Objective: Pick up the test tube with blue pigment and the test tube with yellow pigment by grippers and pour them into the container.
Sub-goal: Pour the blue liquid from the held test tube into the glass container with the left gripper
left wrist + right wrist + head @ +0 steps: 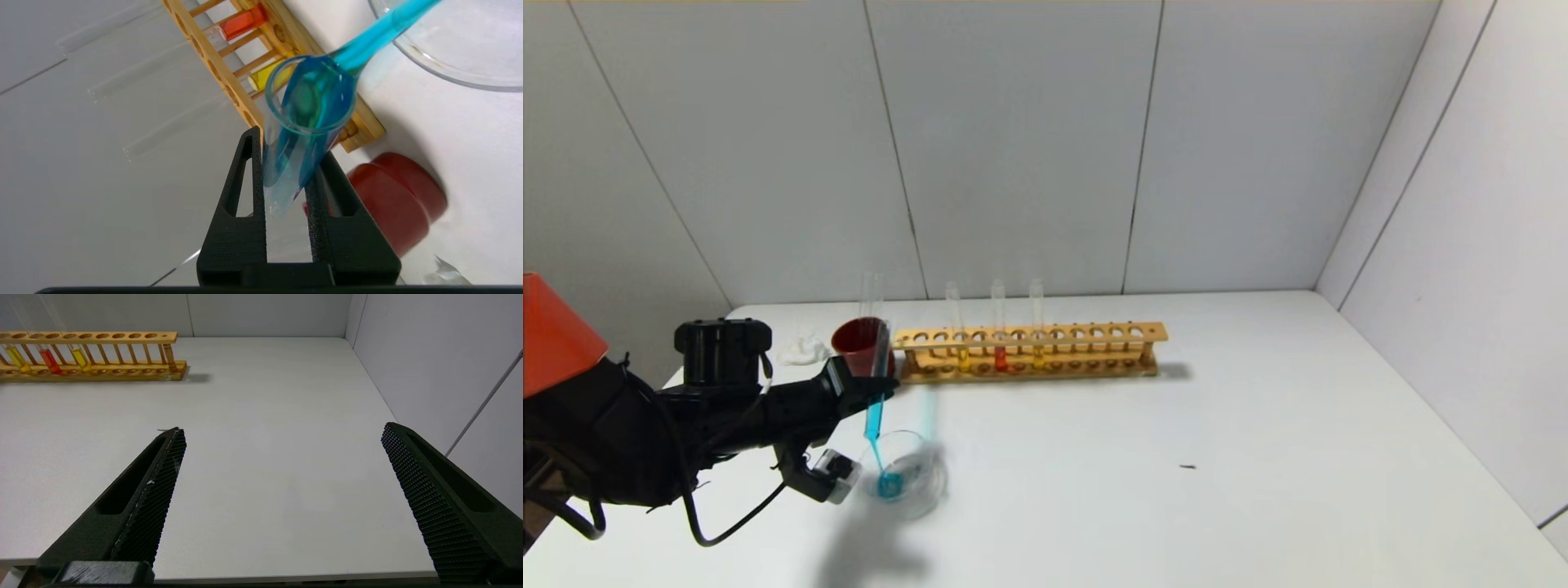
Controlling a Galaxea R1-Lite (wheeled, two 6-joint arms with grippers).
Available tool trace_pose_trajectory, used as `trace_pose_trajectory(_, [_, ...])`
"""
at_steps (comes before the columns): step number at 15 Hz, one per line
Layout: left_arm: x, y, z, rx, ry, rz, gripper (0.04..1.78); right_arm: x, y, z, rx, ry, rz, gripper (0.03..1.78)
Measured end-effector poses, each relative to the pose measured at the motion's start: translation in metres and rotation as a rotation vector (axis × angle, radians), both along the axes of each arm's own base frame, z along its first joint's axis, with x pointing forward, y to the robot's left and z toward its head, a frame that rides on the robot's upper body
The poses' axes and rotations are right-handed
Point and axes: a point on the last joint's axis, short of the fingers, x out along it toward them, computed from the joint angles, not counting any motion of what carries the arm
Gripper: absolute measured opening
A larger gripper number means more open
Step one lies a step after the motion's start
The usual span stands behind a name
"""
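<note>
Head view: our left gripper [876, 382] pinches the blue-pigment test tube [875, 416], tipped mouth-down, pouring into the glass dish [923, 478]; our right gripper [282, 437] is spread.

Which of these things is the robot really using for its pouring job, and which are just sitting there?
Part of the job:
- left gripper, shut on the test tube with blue pigment, tipped and pouring
- container, catching the blue
- test tube with yellow pigment, waiting in the rack
- right gripper, open, idle over bare table

Just sitting there:
- wooden rack
- red-orange tube
- dark red cup
</note>
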Motion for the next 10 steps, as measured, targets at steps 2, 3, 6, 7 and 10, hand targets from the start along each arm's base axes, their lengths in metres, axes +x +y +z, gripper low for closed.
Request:
trace_pose_trajectory(2, [0.0066, -0.0038, 0.0004, 0.004, -0.016, -0.010, 0.33, 0.0000, 0.0000, 0.0000, 0.000, 0.000, 0.000, 1.75])
trace_pose_trajectory(3, [0.0084, -0.0042, -0.0003, 0.009, -0.021, -0.013, 0.33, 0.0000, 0.0000, 0.0000, 0.000, 0.000, 0.001, 1.75])
trace_pose_trajectory(6, [0.0097, -0.0048, -0.0009, 0.021, -0.035, -0.025, 0.33, 0.0000, 0.0000, 0.0000, 0.000, 0.000, 0.001, 1.75])
trace_pose_trajectory(7, [0.0099, -0.0048, -0.0008, 0.028, -0.043, -0.029, 0.33, 0.0000, 0.0000, 0.0000, 0.000, 0.000, 0.000, 1.75])
trace_pose_trajectory(10, [0.0097, -0.0048, 0.0000, 0.040, -0.058, -0.037, 0.33, 0.0000, 0.0000, 0.0000, 0.000, 0.000, 0.000, 1.75])
